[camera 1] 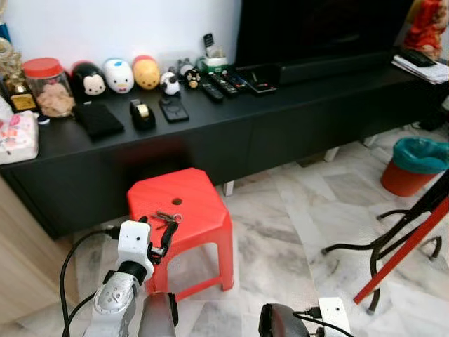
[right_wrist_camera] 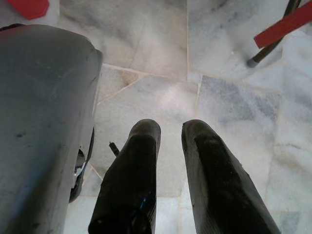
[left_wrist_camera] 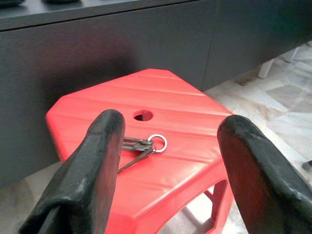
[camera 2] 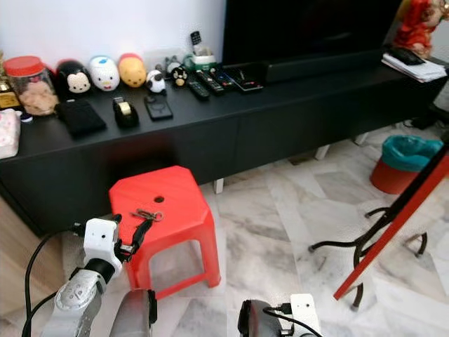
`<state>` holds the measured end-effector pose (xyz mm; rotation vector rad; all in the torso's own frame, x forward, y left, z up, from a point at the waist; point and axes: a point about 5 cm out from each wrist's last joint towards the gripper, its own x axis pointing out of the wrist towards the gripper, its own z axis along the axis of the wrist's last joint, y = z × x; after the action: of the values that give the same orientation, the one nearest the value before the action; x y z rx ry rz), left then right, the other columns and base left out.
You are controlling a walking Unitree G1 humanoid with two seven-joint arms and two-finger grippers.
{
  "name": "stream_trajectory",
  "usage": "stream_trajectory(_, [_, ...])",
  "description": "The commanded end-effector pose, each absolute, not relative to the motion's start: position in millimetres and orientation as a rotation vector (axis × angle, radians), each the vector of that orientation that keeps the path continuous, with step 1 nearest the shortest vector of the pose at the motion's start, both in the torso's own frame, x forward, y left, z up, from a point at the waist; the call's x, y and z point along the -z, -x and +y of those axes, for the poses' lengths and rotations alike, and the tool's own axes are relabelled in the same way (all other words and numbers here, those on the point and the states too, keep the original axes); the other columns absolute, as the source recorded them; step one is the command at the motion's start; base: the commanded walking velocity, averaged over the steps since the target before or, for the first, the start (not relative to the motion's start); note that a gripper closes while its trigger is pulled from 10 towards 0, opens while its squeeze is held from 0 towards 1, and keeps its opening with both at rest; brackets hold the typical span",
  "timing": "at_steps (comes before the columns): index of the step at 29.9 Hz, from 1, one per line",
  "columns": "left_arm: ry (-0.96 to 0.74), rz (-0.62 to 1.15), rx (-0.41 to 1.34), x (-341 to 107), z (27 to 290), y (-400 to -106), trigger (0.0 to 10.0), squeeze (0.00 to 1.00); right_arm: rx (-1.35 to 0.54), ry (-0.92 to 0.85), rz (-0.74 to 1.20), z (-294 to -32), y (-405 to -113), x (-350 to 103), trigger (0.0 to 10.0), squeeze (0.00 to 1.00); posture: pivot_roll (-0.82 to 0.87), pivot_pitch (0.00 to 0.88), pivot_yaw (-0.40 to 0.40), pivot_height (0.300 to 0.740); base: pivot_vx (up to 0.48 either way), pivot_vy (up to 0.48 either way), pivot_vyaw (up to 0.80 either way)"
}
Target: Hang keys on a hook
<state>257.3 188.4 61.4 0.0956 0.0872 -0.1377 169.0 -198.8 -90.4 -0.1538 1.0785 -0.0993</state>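
Nearest your head camera is the left arm with its white wrist block, and its left end effector (left_wrist_camera: 165, 161) is spread wide and empty, hovering just short of the red stool (camera 1: 203, 210); in the left wrist view you see the two black fingers (left_wrist_camera: 97, 161) framing the stool's top from the near side. The keys (left_wrist_camera: 144, 145) lie flat on that top, a small bunch with a silver ring, just beside the round hole in the middle of the seat and partly hidden behind one finger. So you are at the very start: nothing is picked up yet, and the grasp has not closed. Your right end effector (right_wrist_camera: 168, 146) hangs low at your side, pointing at the marble floor (right_wrist_camera: 234, 112), its fingers close together with a narrow gap and holding nothing. What is left is nearly everything: close the left fingers on the keys, lift them off the stool, find a hook and hang the ring on it. No hook can be made out here; behind the stool you have the long black worktop (camera 1: 295, 98) with its toys and remotes, and off to the right a red and black stand (camera 1: 400, 242), so I judge you will need to turn or walk once you hold the keys
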Motion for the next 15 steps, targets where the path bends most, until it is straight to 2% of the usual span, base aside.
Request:
stream_trajectory(1, [-0.115, 0.095, 0.149, -62.4, 186.7, -259.7, 10.0, 0.00, 0.101, 0.156, 1.125, -200.0, -159.0, 94.7, 10.0, 0.00, 0.06, 0.042, -0.110, 0.582, 0.274, 0.000, 0.00])
stream_trajectory(15, [-0.117, 0.098, 0.144, -61.9, 187.0, -261.4, 10.0, 0.00, 0.095, 0.159, 1.128, -199.9, -158.6, 94.9, 10.0, 0.00, 0.06, 0.044, -0.111, 0.582, 0.295, 0.000, 0.00])
